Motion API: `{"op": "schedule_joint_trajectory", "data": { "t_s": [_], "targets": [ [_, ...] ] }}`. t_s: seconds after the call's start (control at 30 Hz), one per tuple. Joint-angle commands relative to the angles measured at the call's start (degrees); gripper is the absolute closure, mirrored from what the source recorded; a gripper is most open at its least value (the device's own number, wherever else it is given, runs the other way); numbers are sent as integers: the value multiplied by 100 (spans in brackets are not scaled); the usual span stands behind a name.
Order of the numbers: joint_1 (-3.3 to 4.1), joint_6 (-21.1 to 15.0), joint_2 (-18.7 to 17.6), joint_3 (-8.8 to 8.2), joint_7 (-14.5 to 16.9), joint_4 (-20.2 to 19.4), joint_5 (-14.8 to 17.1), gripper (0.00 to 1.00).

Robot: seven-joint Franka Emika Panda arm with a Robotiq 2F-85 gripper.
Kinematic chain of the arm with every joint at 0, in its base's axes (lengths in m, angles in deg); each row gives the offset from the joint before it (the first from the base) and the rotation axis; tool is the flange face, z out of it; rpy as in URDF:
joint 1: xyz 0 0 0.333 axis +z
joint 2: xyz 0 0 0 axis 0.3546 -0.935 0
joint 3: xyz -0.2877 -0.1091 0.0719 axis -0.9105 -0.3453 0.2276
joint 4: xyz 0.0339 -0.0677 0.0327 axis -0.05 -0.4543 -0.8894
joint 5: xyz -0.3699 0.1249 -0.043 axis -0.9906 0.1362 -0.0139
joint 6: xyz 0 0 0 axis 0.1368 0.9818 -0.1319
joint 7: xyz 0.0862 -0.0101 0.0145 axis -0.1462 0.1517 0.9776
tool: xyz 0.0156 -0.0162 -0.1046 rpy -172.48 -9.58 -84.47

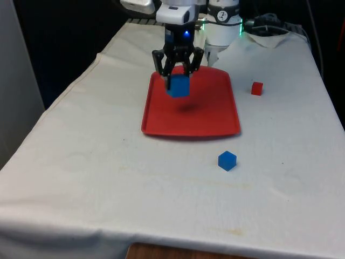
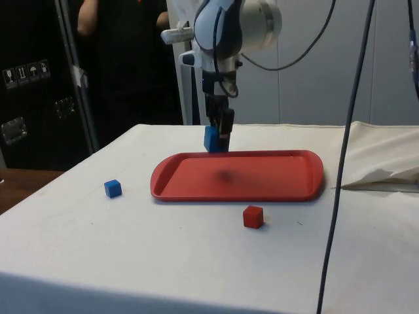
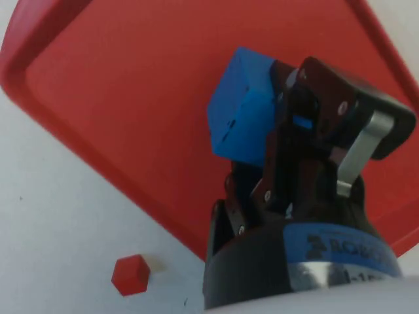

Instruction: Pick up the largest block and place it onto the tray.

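Observation:
A large blue block (image 1: 178, 86) hangs in the air above the red tray (image 1: 215, 121), held between the fingers of my gripper (image 1: 178, 75). The block's shadow falls on the tray floor below it. From the side, the same large blue block (image 2: 211, 139) sits clamped in my gripper (image 2: 218, 136) over the far part of the tray (image 2: 288, 180). The wrist view has the block (image 3: 239, 108) pinched against the black fingers (image 3: 308, 98), with the tray (image 3: 131, 85) beneath.
A small blue block (image 1: 227, 160) lies on the cloth in front of the tray. A small red block (image 1: 257, 88) rests on the cloth at the front view's right of the tray. A person stands behind the table in the side view.

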Motion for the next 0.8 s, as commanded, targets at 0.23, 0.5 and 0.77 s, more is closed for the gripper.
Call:
{"op": "schedule_joint_trajectory", "data": {
  "t_s": [0.23, 0.5, 0.77],
  "targets": [
    [80, -109, 23, 195, -321, -286, -143, 100],
    [63, -138, 0, 355, -327, -498, -132, 100],
    [17, -115, -74, 510, -361, -504, -86, 100]
  ]
}}
